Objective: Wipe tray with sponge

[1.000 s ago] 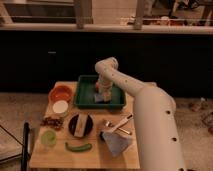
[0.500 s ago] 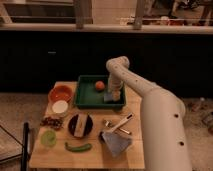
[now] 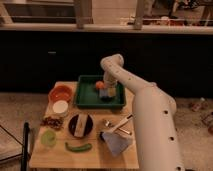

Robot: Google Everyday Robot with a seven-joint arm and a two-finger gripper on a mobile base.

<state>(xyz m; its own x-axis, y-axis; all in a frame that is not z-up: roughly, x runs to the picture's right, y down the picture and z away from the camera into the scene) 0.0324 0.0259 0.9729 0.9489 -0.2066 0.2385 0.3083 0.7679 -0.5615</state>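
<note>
The dark green tray (image 3: 85, 95) lies at the back of the wooden table. My gripper (image 3: 108, 93) reaches down into the tray's right half, with the arm arching over it from the right. It is shut on the pale bluish-grey sponge (image 3: 106, 95), which is pressed against the tray floor and partly hidden by the gripper. A small orange ball (image 3: 99, 85) sits in the tray just left of the gripper.
Left of the tray are an orange bowl (image 3: 61, 92) and a white bowl (image 3: 60, 106). In front are a round black plate (image 3: 80, 124), a green cup (image 3: 48, 138), a green vegetable (image 3: 78, 147), utensils (image 3: 121, 125) and a grey-blue cloth (image 3: 118, 142).
The gripper and sponge slid from the tray's middle to its right side, then back a little to the left. The orange ball came into view and stayed put.
</note>
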